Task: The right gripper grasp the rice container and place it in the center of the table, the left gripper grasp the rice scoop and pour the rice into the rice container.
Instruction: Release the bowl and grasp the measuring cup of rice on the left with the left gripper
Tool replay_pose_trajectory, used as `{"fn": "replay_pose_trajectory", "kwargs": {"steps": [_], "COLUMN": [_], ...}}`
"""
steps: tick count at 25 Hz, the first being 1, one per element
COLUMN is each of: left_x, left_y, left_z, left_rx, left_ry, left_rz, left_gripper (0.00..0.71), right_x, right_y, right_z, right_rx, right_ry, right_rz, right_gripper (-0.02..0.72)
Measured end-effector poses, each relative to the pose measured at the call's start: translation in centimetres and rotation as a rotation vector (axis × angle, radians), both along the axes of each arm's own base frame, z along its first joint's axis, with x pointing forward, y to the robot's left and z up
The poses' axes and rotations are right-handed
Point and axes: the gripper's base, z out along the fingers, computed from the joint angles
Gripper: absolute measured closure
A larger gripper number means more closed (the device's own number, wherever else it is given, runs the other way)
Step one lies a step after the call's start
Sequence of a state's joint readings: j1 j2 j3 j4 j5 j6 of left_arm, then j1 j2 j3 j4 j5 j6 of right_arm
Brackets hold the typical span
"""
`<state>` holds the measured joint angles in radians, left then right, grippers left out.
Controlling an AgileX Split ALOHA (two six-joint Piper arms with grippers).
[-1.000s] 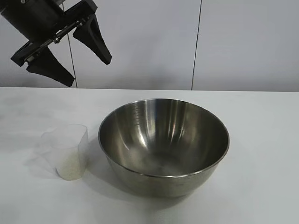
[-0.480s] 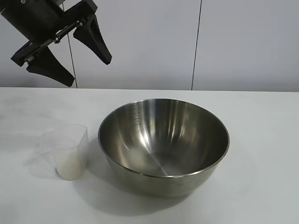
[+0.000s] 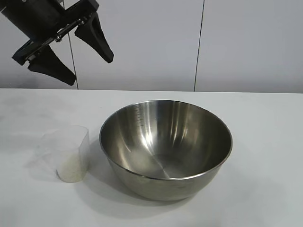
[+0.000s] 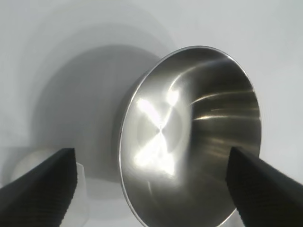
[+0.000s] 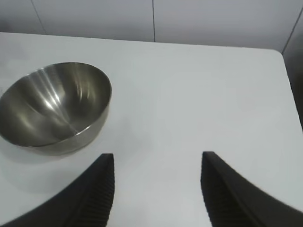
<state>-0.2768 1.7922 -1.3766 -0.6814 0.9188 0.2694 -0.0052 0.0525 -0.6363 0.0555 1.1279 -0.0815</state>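
The rice container (image 3: 165, 142), a large shiny steel bowl, stands in the middle of the white table (image 3: 265, 142) with nothing in it. Just to its left stands the rice scoop (image 3: 71, 151), a clear plastic cup with a layer of white rice (image 3: 72, 172) at its bottom. My left gripper (image 3: 90, 70) hangs open high above the table's back left, over the scoop and holding nothing. Its wrist view shows the bowl (image 4: 199, 118) and part of the scoop (image 4: 81, 189) between the fingers. My right gripper (image 5: 157, 155) is open over bare table, away from the bowl (image 5: 52, 104).
A pale panelled wall (image 3: 236, 42) runs behind the table. In the right wrist view the table's far corner and side edge (image 5: 289, 85) show. Bare tabletop lies to the right of the bowl and in front of it.
My left gripper has risen a little and stays open. The bowl and scoop have not moved.
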Motion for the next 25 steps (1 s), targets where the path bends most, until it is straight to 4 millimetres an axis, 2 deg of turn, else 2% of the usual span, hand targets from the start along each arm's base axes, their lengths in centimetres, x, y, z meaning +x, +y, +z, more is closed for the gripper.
{"fn": "replay_pose_trajectory", "kwargs": {"steps": [5,10,15,25], "left_x": [-1.0,-1.6,-1.8,-1.7], "left_y": [0.5,1.7,2.9,3.0], "left_z": [-0.5,-1.3,-1.7,-1.7], "left_rx": [0.075,0.233,0.369,0.383], "left_ry": [0.094,0.177,0.184,0.171], "left_rz": [-0.061,-0.057,-0.081,-0.076], "left_gripper": [0.090,0.090,0.090,0.090], "right_x": [0.6,1.5,1.6,1.6], "right_y": [-0.2,-0.3,-0.5,-0.5], "right_z": [-1.8,-3.7,-3.8,-3.8], "right_rx": [-0.010,0.021,0.008,0.011], "right_ry": [0.016,0.069,0.074,0.074], "right_rz": [-0.021,-0.046,-0.061,-0.063], "right_gripper": [0.323,0.323,0.323,0.323]}}
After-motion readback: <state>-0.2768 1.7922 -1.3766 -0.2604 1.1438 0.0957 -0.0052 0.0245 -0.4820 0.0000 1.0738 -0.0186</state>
